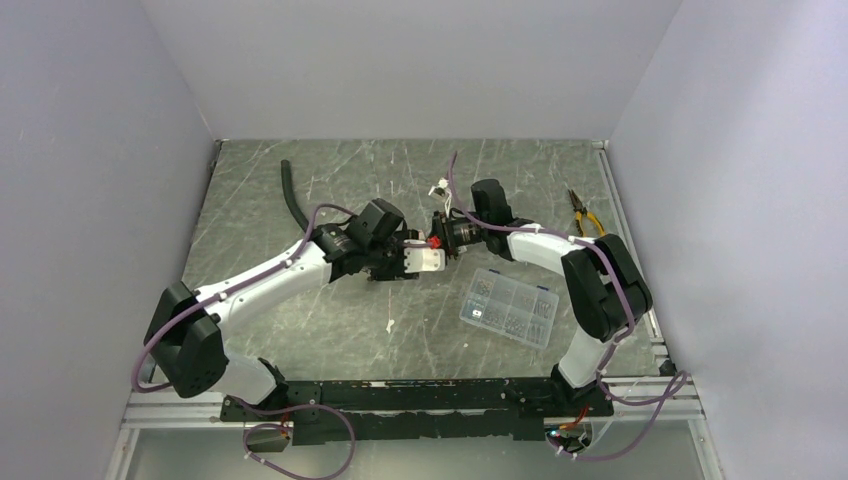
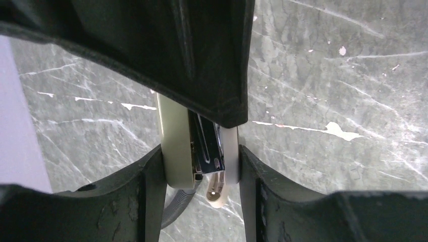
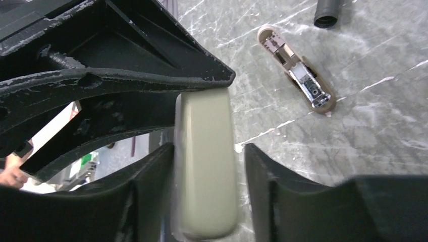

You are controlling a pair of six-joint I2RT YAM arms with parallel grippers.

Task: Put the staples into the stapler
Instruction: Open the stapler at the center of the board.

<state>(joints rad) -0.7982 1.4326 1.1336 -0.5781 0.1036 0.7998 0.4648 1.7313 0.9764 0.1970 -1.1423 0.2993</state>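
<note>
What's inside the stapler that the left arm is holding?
Between the stapler's two pale halves, a shiny metal channel shows. A black finger of the right pincer covers its far end, so any staples there can't be seen.

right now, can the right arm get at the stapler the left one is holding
likely yes: the left gripper clamps the stapler, and the right gripper straddles its rounded top, nothing in between, only a gap at one finger
</note>
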